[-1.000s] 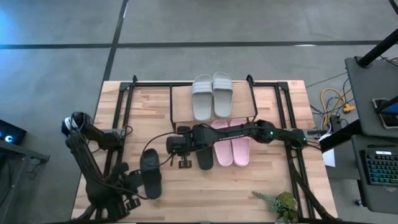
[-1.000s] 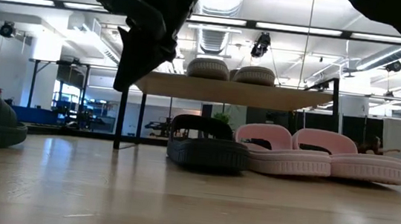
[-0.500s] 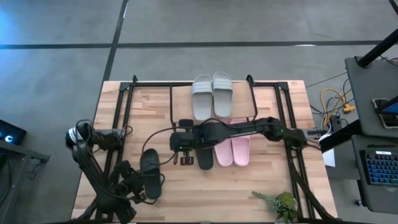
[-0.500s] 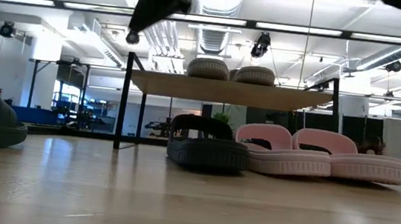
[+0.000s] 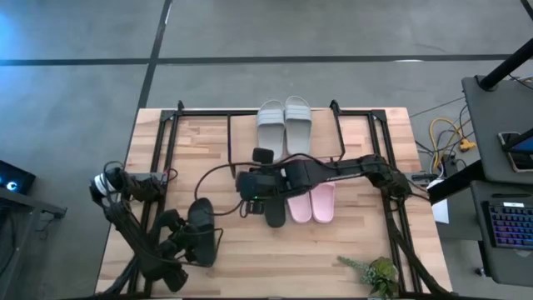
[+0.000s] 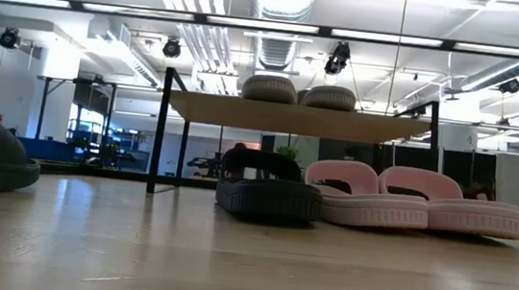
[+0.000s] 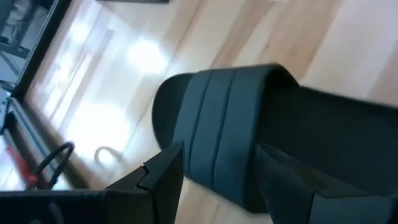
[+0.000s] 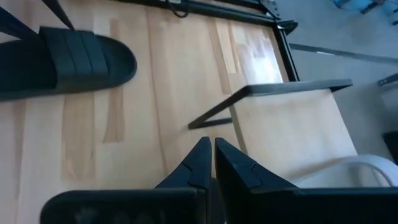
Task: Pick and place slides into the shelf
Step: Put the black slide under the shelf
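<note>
Left gripper (image 5: 193, 243) is now spreading its fingers wide around the loose black slide (image 5: 201, 231) at the table's front-left, where a second ago they were nearly shut; in the left wrist view the fingers (image 7: 163, 180) are sitting either side of the strap end of that slide (image 7: 249, 149), not clamped on it yet. Looks like a grasp being set up, so this slide is probably next to go in.

Right gripper (image 5: 249, 185) is pulling up and back toward the shelf (image 6: 301, 118) compared with a second ago, fingers pressed together and holding nothing; right wrist view is showing the shut fingertips (image 8: 208, 163) over bare wood near the shelf's plank corner. It is leaving the other black slide (image 6: 269, 190) parked under the shelf beside the pink pair (image 6: 417, 205), touching or nearly touching the nearer pink one, can't tell which. That placement is reading as done.

Grey-green pair (image 5: 283, 127) is lying on the shelf top. So five of six are looking placed, one black slide remaining.

Surface is a light wooden butcher-block table (image 5: 358, 250), with a black metal frame (image 5: 166, 142) running round its edges, cables trailing from the arms, a small green plant (image 5: 375, 271) at the front-right corner. Room behind is a big open workshop with ceiling lights and ducts, grey floor, a keyboard (image 5: 508, 223) on a side desk at right
</note>
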Tool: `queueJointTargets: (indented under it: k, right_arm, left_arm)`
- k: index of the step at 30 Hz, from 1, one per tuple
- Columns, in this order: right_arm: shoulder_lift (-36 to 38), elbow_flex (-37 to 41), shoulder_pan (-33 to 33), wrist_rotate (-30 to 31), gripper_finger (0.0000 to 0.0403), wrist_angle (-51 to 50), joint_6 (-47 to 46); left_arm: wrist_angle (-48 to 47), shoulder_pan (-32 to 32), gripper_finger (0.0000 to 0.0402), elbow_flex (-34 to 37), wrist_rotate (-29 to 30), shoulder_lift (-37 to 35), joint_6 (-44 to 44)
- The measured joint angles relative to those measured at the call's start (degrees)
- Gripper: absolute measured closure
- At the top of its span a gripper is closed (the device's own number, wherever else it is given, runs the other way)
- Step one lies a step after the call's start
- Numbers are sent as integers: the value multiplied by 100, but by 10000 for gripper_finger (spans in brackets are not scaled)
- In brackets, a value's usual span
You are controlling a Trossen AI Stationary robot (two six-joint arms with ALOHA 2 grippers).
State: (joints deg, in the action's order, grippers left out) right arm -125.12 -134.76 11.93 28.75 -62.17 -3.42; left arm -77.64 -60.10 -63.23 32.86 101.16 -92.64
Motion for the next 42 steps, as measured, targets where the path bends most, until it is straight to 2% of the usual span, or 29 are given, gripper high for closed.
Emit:
queueJointTargets:
  k: [5, 8, 12, 16, 18, 26, 30, 36, 42]
  right_arm:
    - [2, 0, 6, 0, 390, -386, -192]
    - [2, 2, 6, 1, 390, -672, -411]
    - [3, 4, 6, 1, 390, -908, -604]
    - [2, 4, 30, 113, 390, -1008, -782]
    - [4, 4, 45, 260, 390, -1054, -853]
    - [9, 7, 78, 329, 390, -1132, -1008]
    - [11, 7, 83, 346, 390, -1163, -1012]
    - [11, 7, 83, 348, 390, -1547, -1110]
    - [13, 9, 129, 462, 390, -1942, -1309]
  left_arm:
    - [1109, 231, 226, 476, 188, 0, 313]
    - [1216, 364, 237, 539, 204, -7, 407]
    - [1059, 610, 290, 551, 639, -7, 643]
    - [1327, 950, 365, 559, 1001, -7, 1336]
    - [1550, 1149, 390, 562, 1200, -7, 1645]
    - [2586, 1902, 395, 583, 2107, -7, 2768]
    - [3441, 2098, 396, 764, 2154, -7, 3498]
    - [5357, 2427, 396, 984, 2170, -11, 5295]
    - [5528, 3090, 396, 978, 2216, -17, 5600]
